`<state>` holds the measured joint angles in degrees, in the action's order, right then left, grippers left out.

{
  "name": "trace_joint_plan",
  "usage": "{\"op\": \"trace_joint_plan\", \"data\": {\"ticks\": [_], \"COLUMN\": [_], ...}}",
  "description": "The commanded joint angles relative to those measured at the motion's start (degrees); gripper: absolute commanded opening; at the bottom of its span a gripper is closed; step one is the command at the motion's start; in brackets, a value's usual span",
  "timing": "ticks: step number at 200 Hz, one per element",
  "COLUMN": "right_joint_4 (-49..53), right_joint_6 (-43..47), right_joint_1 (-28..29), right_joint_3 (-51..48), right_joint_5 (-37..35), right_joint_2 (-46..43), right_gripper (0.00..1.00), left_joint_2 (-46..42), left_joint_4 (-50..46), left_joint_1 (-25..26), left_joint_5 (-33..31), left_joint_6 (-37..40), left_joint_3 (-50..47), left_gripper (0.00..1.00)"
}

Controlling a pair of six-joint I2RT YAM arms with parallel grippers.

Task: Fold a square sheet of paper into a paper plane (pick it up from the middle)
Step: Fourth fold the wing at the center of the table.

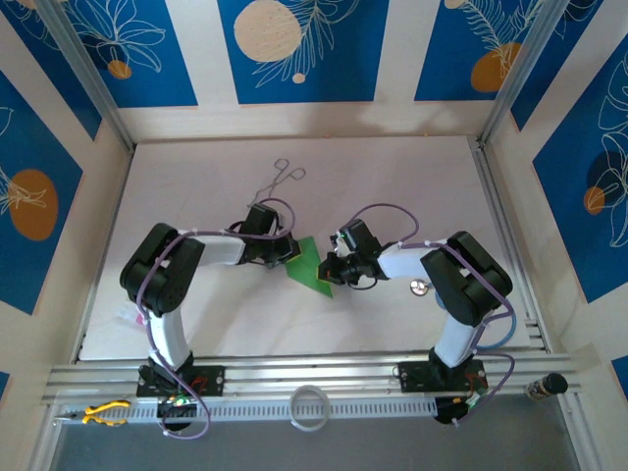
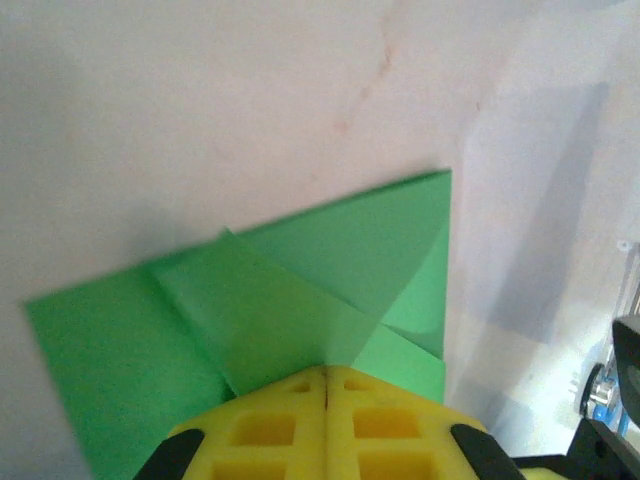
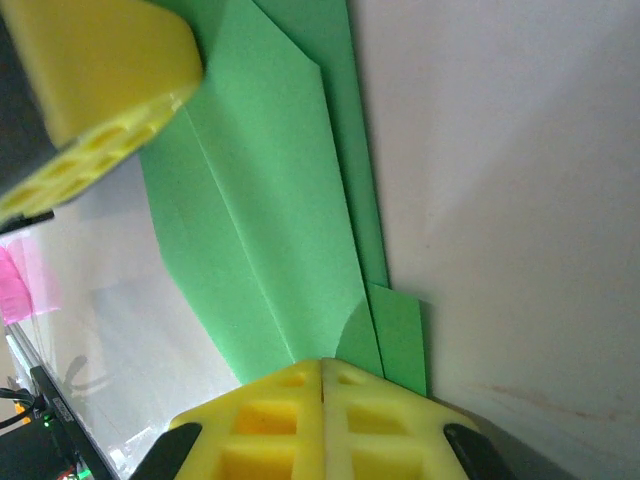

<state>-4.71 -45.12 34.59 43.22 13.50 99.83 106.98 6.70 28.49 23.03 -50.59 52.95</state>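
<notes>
Midway through! The bright green square sheet of paper (image 1: 310,263) lies at the centre of the white tabletop (image 1: 412,196), already creased into layered flaps with one pointed corner (no slim dart yet). At its nine o'clock the left hand (image 2: 326,372), at three the right hand (image 3: 322,365), both pressed together with tips on the paper. The narrowing wing folds are left, I'd judge.

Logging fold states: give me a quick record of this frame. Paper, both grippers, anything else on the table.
paper: green, part-folded, overlapping flaps, not yet a dart; mid-table between the grippers
left gripper: shut on paper's edge
right gripper: shut on paper's opposite side
forceps: far side of table, apart from both arms
</notes>
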Motion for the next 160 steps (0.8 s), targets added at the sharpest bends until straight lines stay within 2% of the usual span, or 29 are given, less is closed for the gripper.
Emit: {"op": "trace_joint_plan", "data": {"ticks": [1, 94, 124, 160], "right_joint_4": [10.16, 10.54, 10.59, 11.02], "right_joint_6": [1.4, 2.17, 2.27, 2.5], "right_joint_1": [-0.22, -0.28, -0.52, -0.52], "right_joint_3": [-2.26, -1.74, -1.23, -0.51], "right_joint_5": [-2.4, -1.99, -1.37, -1.02], "right_joint_2": [1.75, 1.51, 1.08, 0.61], "right_gripper": [0.0, 0.0, 0.0, 0.0], "left_joint_2": [2.11, 4.06, 1.54, -4.85], "left_joint_4": [-3.56, -10.88, -14.46, -14.52], "left_joint_1": [-3.18, -7.66, -7.57, -6.72], "left_joint_5": [-2.86, -2.93, -5.92, -5.99], "left_joint_6": [3.24, 9.63, 12.45, 12.53], "left_joint_3": [1.84, 8.09, 9.0, 8.03], "left_gripper": [0.07, 0.07, 0.07, 0.1]}}
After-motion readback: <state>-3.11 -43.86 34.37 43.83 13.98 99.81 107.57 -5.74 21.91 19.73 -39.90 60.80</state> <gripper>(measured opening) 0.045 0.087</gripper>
